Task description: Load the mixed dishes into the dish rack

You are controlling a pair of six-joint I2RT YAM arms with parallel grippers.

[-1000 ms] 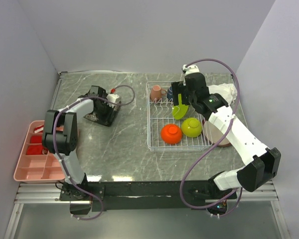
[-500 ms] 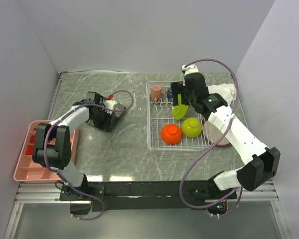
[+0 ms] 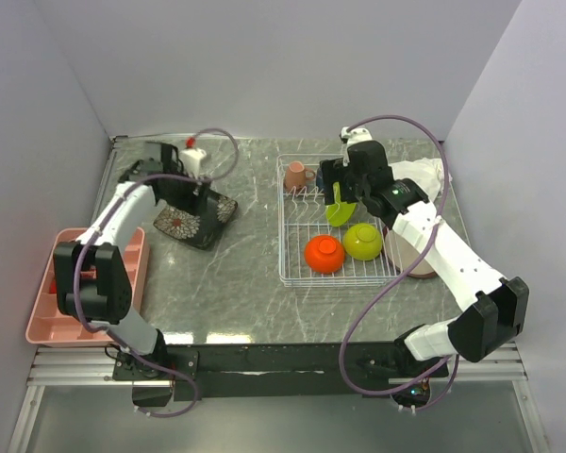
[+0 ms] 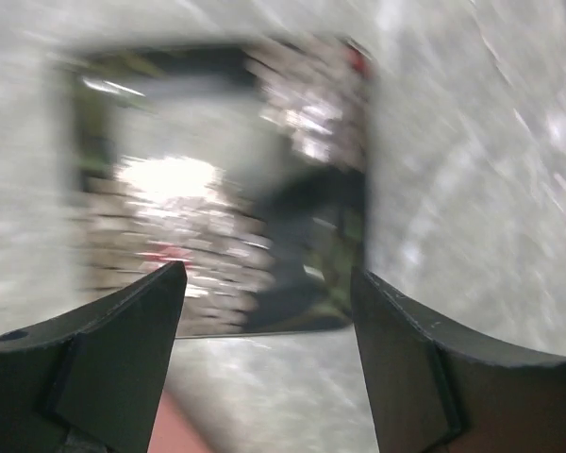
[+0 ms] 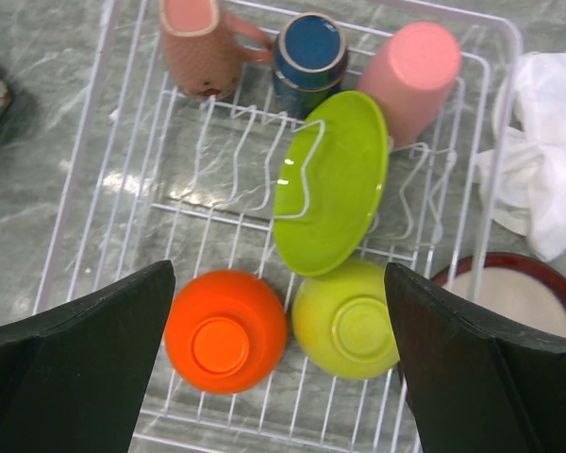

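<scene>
In the white rack (image 3: 285,247), just right of the table's (image 3: 236,283) middle, an orange bowl (image 3: 324,253) and a green bowl (image 3: 363,242) sit upside down on the near side. Behind them a green plate (image 3: 339,209) stands under the right hand (image 5: 279,272), spread wide. Three cups (image 5: 308,52) line the rack's far edge. The black plate (image 3: 196,219) lies toward the far left corner. The left hand (image 4: 269,283) is open over it, holding nothing.

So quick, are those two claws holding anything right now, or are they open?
Left gripper: open, holding nothing; the black floral plate lies free.
Right gripper: open, holding nothing, over the dish rack.
</scene>
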